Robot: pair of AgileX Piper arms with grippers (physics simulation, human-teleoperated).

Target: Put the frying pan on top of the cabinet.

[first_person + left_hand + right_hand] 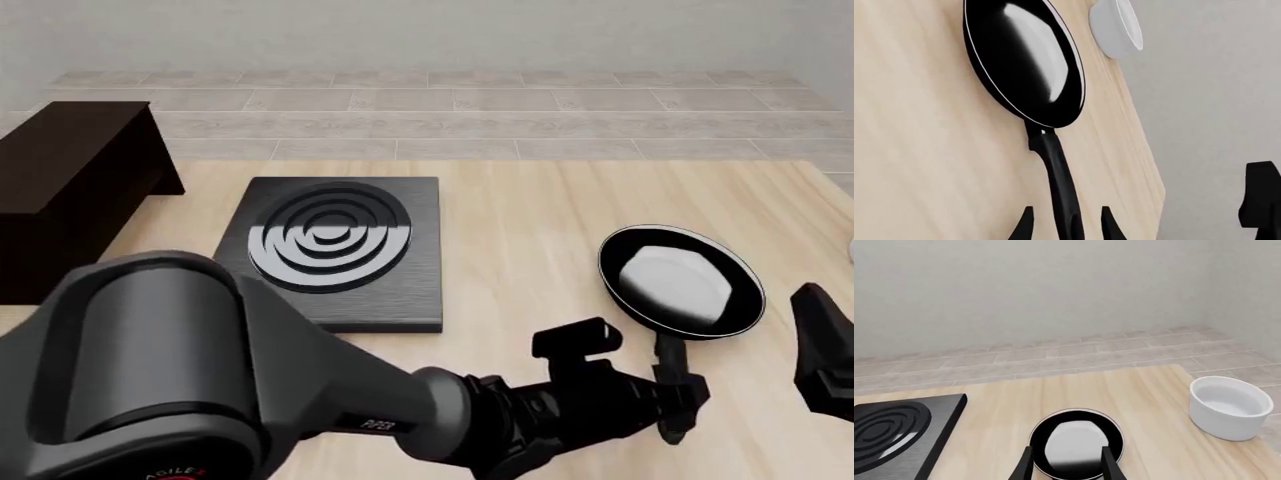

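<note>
Left wrist: glossy black frying pan [1026, 60] on pale wood table [914, 150], white bowl [1115, 26] beside; left gripper [1067, 225] fingers wide, straddling handle.
Front: pan right-centre; black ringed stove plate [340, 250] centre; dark brown cabinet [74, 190] upper left.
Right wrist: right gripper [1066, 465] fingers apart over pan.

From my right wrist camera I look along the right claw [1067, 465], whose two dark fingers [1024, 467] stand apart with nothing between them but the view beyond. Past the tips sits the frying pan [1076, 442] on the pale wooden worktop [1134, 395], its pale inside catching light; I cannot see its handle here. A white bowl [1225, 407] stands near the worktop's edge, well apart from the pan. The black stove plate [901, 435] with its concentric rings lies on the other side. A tiled floor [1054, 357] and plain wall [1041, 290] lie beyond.
</note>
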